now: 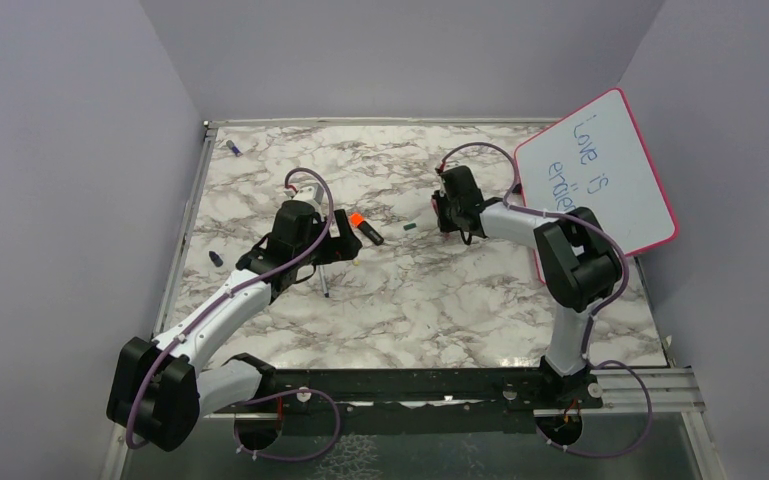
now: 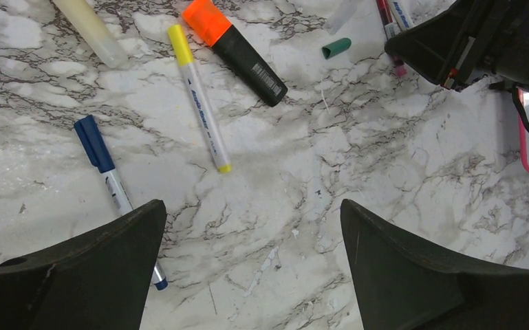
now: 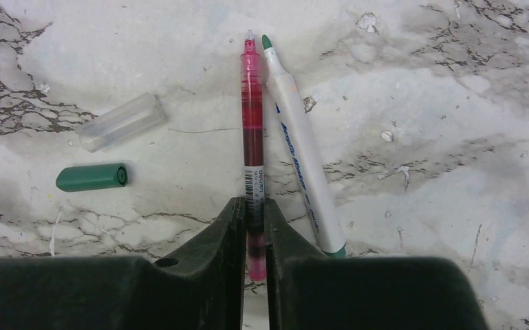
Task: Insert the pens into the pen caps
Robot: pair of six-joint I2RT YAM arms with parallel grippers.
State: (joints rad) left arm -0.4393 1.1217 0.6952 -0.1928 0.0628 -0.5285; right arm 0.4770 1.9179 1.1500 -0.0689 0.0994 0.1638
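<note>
Since the red pen (image 3: 252,124) lay flat on the worktop (image 3: 454,137) just beside a green-tipped pen (image 3: 303,165), the right tool (image 3: 254,220) was clenched on its rear end only, leaving the nib free, probably for capping; the left tool (image 2: 251,227) hung released above the blue pen (image 2: 103,165).

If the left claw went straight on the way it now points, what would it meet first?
Probably the yellow-capped pen, just left of that line, then the black highlighter. Depth is unclear: the open left claw might touch the table first.
</note>
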